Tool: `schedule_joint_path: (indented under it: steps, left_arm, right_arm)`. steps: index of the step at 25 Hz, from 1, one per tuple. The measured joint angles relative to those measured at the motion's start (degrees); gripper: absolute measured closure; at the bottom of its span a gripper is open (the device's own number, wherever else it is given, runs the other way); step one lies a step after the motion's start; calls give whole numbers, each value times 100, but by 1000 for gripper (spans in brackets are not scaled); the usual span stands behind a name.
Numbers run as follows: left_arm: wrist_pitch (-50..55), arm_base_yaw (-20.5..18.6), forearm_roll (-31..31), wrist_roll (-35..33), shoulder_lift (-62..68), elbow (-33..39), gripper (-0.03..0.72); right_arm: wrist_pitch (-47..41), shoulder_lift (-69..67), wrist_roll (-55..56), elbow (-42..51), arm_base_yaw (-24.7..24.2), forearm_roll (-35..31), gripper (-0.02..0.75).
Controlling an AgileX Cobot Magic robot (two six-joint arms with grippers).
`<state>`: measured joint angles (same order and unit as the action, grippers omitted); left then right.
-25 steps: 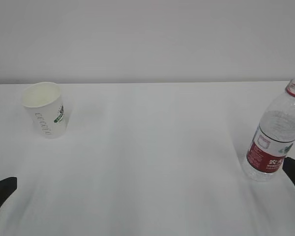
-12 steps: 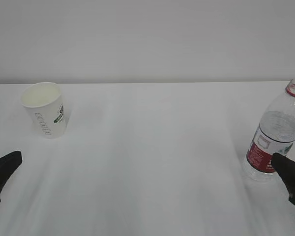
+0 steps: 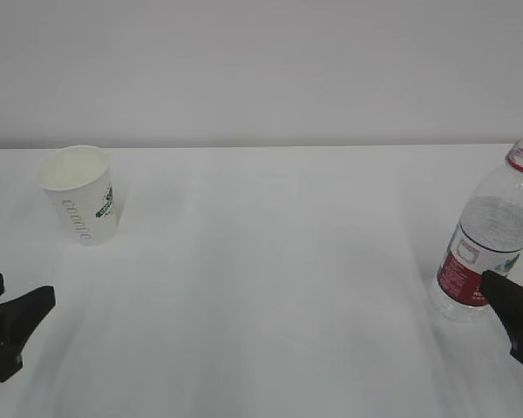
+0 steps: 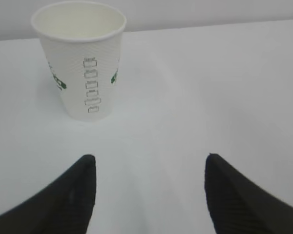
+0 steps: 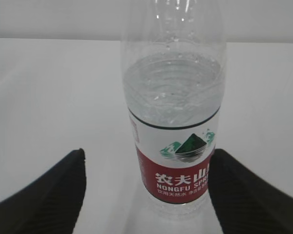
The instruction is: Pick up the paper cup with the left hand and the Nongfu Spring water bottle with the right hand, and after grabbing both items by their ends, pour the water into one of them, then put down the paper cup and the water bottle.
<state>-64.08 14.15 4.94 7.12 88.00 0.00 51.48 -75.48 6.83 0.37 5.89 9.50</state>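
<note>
**Cup and bottle upright, both unheld**

White tapered paper cup (image 4: 80,61) far left on white table (image 3: 270,279); clear ribbed red-labelled water bottle (image 5: 173,122) far right, part-filled. Black left gripper (image 4: 149,195) wide, short of cup — black right gripper (image 5: 146,195) wide, short of bottle.

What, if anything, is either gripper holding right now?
Nothing. The left gripper is open, short of the cup; the right gripper is open, short of the bottle.

White table (image 3: 270,261) against plain, seemingly grey wall (image 3: 261,70) (evenly lit)
</note>
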Motion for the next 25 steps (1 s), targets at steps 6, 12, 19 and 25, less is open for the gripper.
schedule_joint_path:
  steps: [6,12,19,25]
  left_arm:
    - [-133,0,-9,0,975,-60,181]
    - [-146,0,-9,0,958,-69,181]
    - [-176,0,-29,9,776,-148,181]
    - [-190,0,-43,9,778,-186,181]
  right_arm:
    - [0,0,0,0,0,0,150]
    - [0,0,0,0,0,0,150]
    - [85,-13,0,0,0,0,150]
    - [344,-214,0,0,0,0,150]
